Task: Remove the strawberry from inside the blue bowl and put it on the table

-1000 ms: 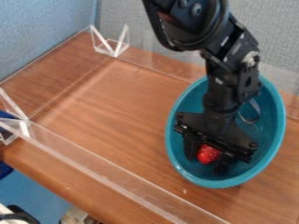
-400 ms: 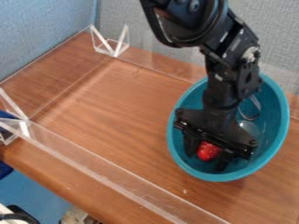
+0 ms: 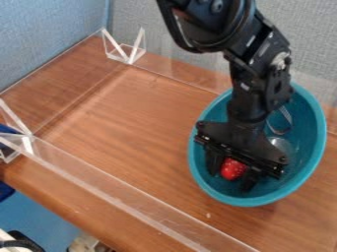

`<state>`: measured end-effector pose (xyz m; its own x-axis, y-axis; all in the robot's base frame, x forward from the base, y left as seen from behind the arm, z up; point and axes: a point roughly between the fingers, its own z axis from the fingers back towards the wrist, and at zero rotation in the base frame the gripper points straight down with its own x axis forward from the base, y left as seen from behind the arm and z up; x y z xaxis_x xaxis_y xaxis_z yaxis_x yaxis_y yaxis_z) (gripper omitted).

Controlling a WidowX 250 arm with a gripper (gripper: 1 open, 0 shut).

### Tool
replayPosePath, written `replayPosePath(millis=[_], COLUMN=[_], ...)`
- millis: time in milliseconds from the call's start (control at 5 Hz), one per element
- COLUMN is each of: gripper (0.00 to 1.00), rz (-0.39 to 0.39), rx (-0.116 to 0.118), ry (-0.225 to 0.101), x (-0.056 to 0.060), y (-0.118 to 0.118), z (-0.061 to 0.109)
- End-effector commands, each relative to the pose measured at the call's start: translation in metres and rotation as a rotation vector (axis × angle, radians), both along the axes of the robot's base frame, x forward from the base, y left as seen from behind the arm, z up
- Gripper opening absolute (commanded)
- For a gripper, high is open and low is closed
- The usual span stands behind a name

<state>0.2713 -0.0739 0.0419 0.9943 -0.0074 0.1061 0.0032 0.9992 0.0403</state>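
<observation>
The small red strawberry (image 3: 234, 170) sits between the black fingers of my gripper (image 3: 235, 169), which is shut on it. Both are inside the glossy teal-blue bowl (image 3: 297, 169) at the right of the reddish-brown wooden table (image 3: 132, 118). The arm comes down from the top of the view and hides the middle of the bowl. The strawberry looks slightly raised off the bowl's bottom, though contact is hard to judge.
Low clear acrylic walls (image 3: 93, 172) edge the table on the left and front, with white brackets (image 3: 122, 44) at the far corner and at the left edge. Bare wood lies left of the bowl. Blue fabric backs the scene.
The gripper with the strawberry has risen a little inside the bowl. The bowl has shifted slightly.
</observation>
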Motion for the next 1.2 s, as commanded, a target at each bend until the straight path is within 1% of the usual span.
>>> replayPosePath(millis=[0,1000], gripper=[0.00,0.00], rz=[0.014,-0.010], rx=[-0.014,0.004], ry=[-0.060,-0.056], x=[0.0046,0.0005], y=[0.0048,0.0086], z=[0.0182,0.0161])
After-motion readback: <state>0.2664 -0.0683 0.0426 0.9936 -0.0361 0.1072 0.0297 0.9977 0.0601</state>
